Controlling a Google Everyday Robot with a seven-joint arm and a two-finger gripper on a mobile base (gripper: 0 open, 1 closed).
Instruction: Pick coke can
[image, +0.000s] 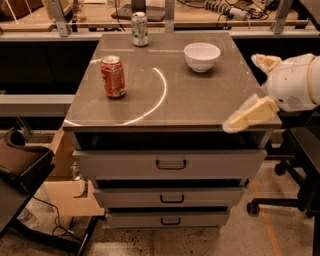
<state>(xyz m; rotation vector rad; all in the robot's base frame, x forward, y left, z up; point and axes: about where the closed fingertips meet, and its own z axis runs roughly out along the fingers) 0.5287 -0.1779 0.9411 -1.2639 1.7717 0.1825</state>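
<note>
Tabletop (200, 102): pincer (242, 92) at edge, near bowl (202, 55)

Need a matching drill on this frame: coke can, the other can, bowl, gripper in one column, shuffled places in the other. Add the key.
Things:
1. coke can
2. green-and-white can
3. white bowl
4. gripper

Places:
A. open, at the front right corner of the cabinet top
B. back edge of the top, left of centre
C. left part of the top, inside the white arc
D. back right part of the top, outside the arc

Pairs: 1-C, 2-B, 3-D, 4-A
</note>
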